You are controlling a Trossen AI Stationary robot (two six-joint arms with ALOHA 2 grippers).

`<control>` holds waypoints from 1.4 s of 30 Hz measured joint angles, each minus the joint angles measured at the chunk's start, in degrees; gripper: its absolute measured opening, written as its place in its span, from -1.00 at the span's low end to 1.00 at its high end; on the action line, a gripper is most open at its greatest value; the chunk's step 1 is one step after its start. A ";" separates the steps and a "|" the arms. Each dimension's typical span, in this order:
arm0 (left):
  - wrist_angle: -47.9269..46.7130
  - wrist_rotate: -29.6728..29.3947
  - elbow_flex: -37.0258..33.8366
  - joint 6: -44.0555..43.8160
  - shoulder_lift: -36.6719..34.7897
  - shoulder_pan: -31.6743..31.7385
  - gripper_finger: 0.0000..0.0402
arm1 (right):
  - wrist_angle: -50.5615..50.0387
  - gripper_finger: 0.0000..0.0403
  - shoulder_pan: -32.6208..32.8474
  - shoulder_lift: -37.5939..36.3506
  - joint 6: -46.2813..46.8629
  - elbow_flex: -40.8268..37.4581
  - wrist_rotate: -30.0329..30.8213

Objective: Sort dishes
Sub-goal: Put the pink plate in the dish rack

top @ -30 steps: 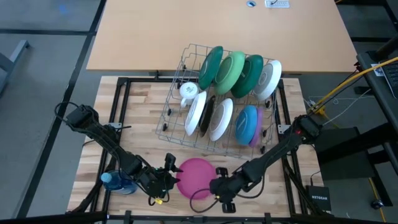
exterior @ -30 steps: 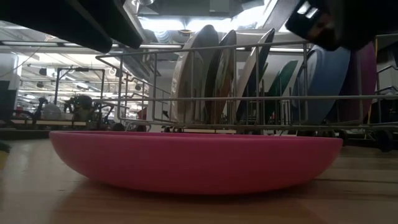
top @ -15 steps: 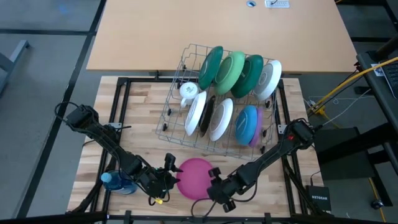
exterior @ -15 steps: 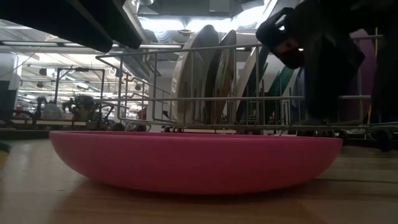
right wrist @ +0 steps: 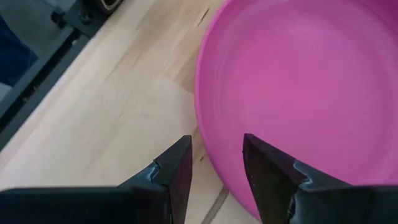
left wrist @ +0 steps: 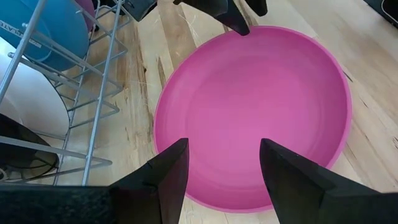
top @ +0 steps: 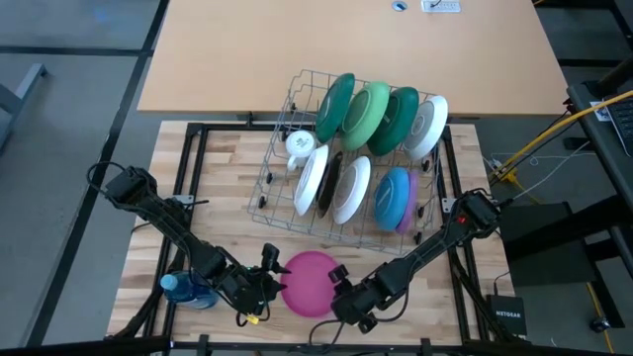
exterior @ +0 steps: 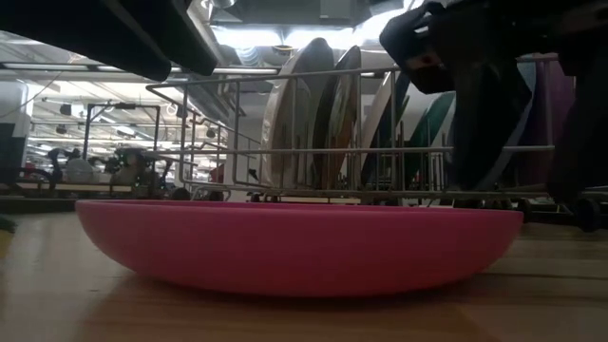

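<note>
A pink plate lies flat, right way up, on the wooden table near its front edge; it fills the low view. My left gripper is open above the plate's left rim; in the high view it is at the plate's left. My right gripper is open at the plate's right near rim, with one finger over the inside and one outside; it also shows in the high view. Other plates stand on edge in a wire rack. My left gripper touches nothing. My right gripper's fingers come down on either side of the pink plate's right rim, slanting from the table's right; I cannot tell whether either finger touches the rim. The plate rests flat on the table.
The wire rack holds dark green, light green, white, blue and purple plates and a white mug. A blue bottle lies at the front left. A pale tabletop lies behind.
My right gripper has gone toward the table's left and down to the pink plate's right rim; in the low view its fingers have come in from the right and now stand at the rim. The plate has stayed where it was.
</note>
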 joint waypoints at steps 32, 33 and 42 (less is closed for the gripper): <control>-0.09 -0.01 0.00 0.23 0.00 0.07 -0.08 | -1.40 -0.49 -0.04 4.20 0.32 0.00 3.70; -0.10 -0.01 0.00 0.16 0.00 0.07 -0.08 | -1.23 -0.56 -0.04 4.20 0.31 0.00 3.30; 0.23 -0.03 0.00 -3.83 -0.01 -0.57 -0.08 | 5.34 -0.90 -0.07 4.17 12.11 0.07 2.68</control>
